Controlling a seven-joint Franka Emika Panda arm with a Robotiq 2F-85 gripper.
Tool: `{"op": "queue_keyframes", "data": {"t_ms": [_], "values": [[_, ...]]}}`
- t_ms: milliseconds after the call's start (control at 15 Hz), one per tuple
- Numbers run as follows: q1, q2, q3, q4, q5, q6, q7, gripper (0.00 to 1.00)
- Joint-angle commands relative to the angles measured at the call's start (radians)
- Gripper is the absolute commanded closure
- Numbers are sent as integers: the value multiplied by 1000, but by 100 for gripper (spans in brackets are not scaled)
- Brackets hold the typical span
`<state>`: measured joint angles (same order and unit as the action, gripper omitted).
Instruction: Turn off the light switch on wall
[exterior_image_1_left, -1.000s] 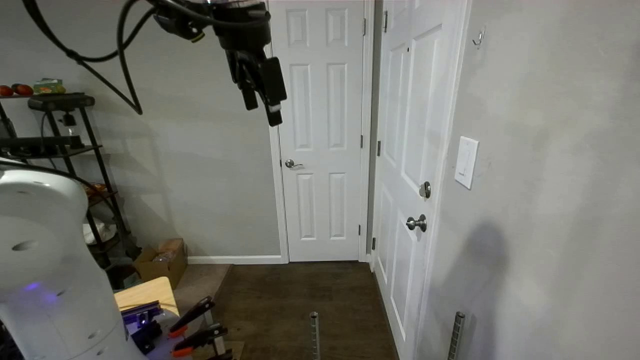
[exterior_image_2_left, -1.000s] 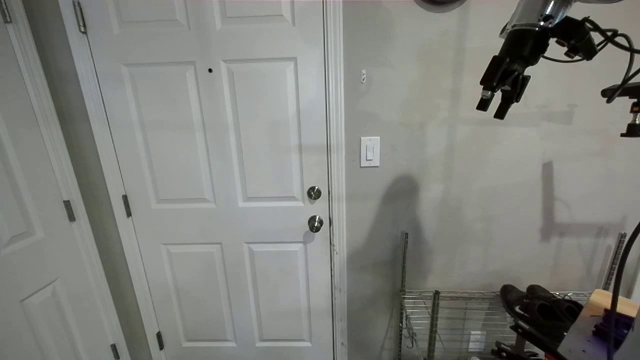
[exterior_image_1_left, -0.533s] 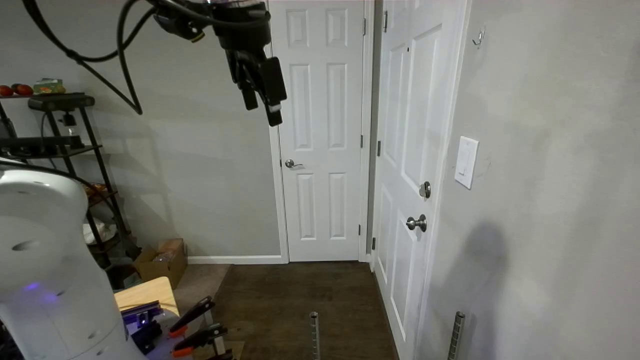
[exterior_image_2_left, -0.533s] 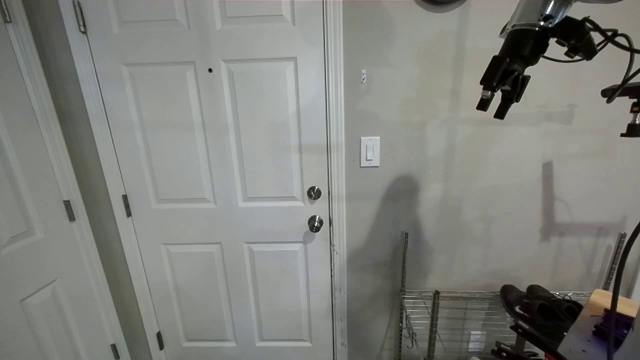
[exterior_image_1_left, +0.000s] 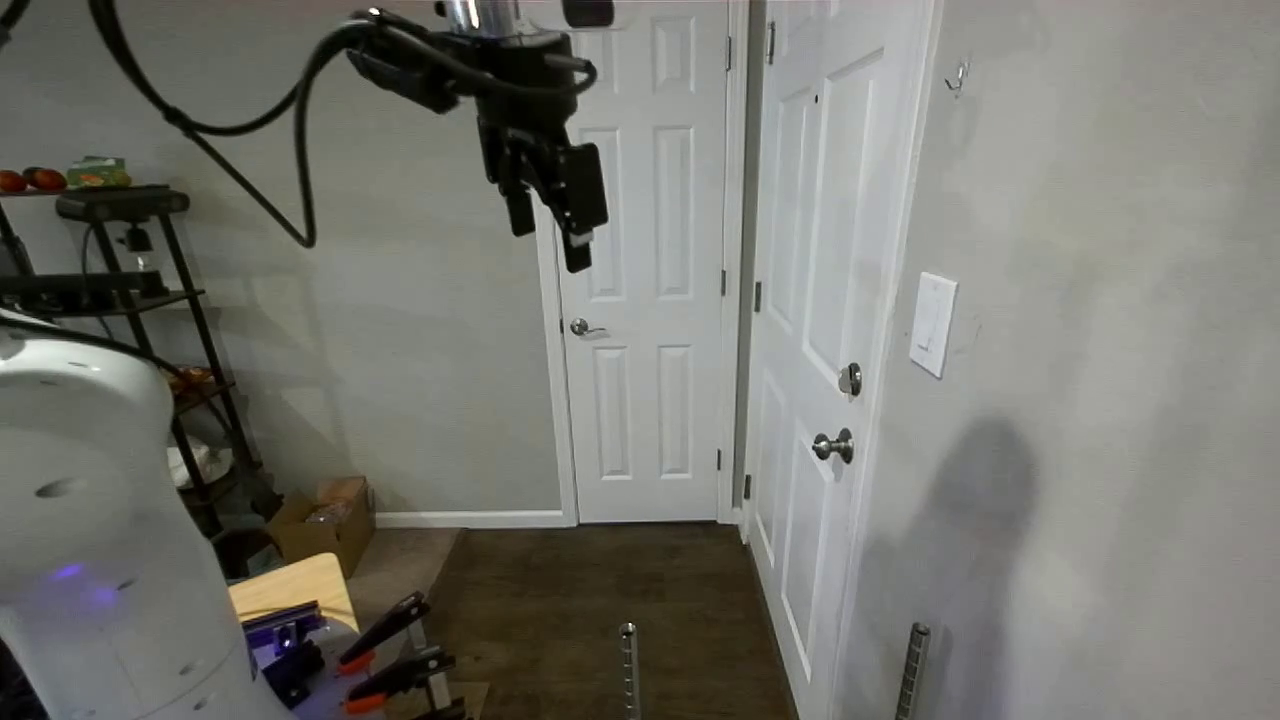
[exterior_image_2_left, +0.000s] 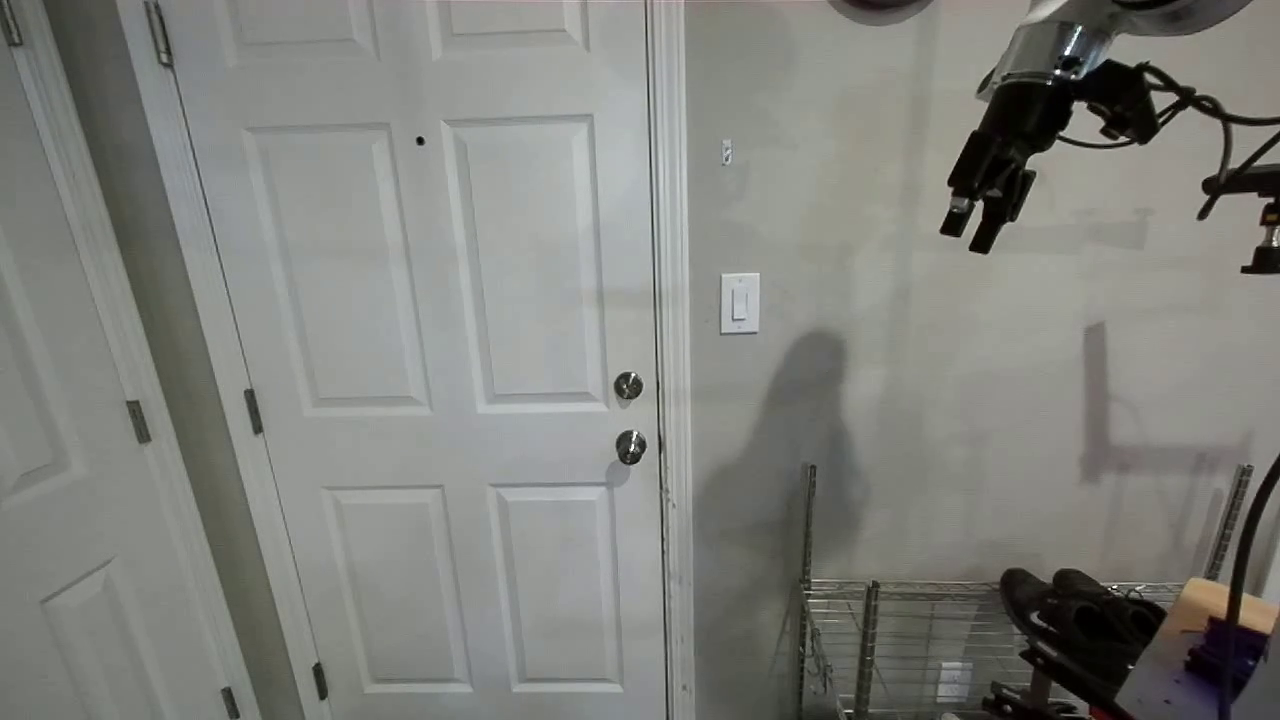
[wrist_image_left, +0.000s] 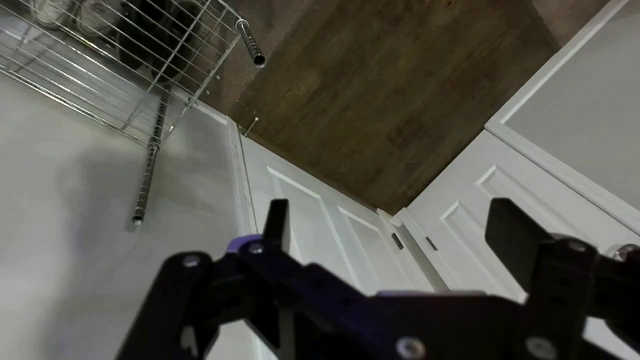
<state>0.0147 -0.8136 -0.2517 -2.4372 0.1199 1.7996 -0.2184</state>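
The light switch is a white wall plate with a rocker, seen in both exterior views. It is fixed on the light grey wall beside the white door. My gripper is black, pointing down and tilted, in both exterior views. It hangs in the air, higher than the switch and well apart from it. In the wrist view the gripper has its fingers wide apart with nothing between them. The wall also shows in the wrist view; the switch does not.
A panelled door with a metal knob stands beside the switch. A wire rack with upright posts and black shoes stands low against the wall. A hook is above the switch. Cables loop from the arm.
My gripper has moved sideways toward the switch's side and slightly down in both exterior views. The arm's cables moved with it. The fingers stay apart; the switch looks unchanged.
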Motion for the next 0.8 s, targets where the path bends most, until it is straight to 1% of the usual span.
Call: {"op": "queue_keyframes", "data": {"t_ms": [0, 133, 333, 400, 467, 733], "values": [[66, 216, -62, 111, 63, 63, -166, 0], [97, 329, -84, 180, 99, 92, -249, 0], [108, 490, -96, 293, 168, 116, -352, 0], [104, 540, -92, 330, 191, 121, -382, 7], [94, 585, -83, 364, 210, 123, -410, 27], [46, 729, -28, 482, 246, 122, -460, 55]]}}
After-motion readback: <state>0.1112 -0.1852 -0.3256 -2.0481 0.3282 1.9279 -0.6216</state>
